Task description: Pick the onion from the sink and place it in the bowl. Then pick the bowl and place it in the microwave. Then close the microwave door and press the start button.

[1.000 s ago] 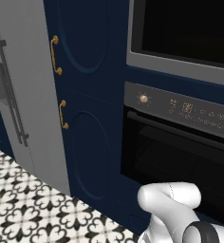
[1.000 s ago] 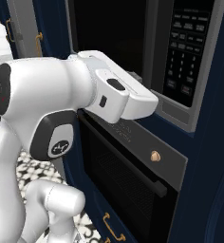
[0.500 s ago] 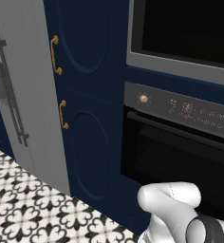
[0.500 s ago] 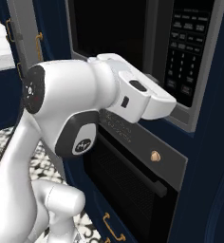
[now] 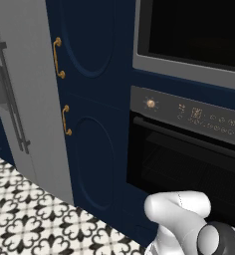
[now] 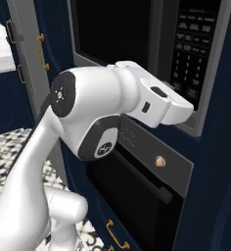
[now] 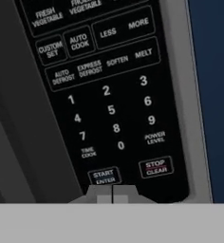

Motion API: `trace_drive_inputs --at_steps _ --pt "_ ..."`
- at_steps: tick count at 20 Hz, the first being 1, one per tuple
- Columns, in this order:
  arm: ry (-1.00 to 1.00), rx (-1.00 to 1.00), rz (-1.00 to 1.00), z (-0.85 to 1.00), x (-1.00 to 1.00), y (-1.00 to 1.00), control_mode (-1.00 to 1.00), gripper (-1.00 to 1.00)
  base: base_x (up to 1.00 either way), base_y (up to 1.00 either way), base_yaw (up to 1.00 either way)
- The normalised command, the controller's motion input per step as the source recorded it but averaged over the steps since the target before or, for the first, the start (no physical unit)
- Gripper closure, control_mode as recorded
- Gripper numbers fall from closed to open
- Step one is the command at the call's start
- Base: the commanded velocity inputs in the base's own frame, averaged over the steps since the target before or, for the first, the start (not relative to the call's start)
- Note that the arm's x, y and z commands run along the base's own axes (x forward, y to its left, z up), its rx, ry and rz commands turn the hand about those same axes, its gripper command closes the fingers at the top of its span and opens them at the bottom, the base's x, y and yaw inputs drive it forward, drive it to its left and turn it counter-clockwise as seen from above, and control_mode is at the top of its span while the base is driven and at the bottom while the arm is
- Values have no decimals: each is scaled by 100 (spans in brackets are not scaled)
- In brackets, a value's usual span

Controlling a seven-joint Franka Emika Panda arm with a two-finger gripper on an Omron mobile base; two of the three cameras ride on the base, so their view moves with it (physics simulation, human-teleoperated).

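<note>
The gripper (image 7: 112,195), its tips pinched together into one blunt point, sits at six o'clock under the start button (image 7: 104,176), likely to press it on the microwave (image 6: 186,59).

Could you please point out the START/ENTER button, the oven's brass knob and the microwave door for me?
START/ENTER button (image 7: 104,176): hand view, on its label.
Oven's brass knob (image 6: 160,161): right base view, on the knob's face.
Microwave door (image 6: 112,29): right base view, on its black glass.
</note>
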Motion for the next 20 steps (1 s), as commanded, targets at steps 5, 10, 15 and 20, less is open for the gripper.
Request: trace_drive_inputs --at_steps 5,10,15,20 --pt "1 0 0 -18 16 -8 -100 100 0 0 0" --pt "2 0 0 -12 30 0 -100 100 0 0 0" --pt "1 0 0 0 39 -13 -100 100 0 0 0" --pt "0 5 4 -4 55 -52 -100 100 0 0 0"
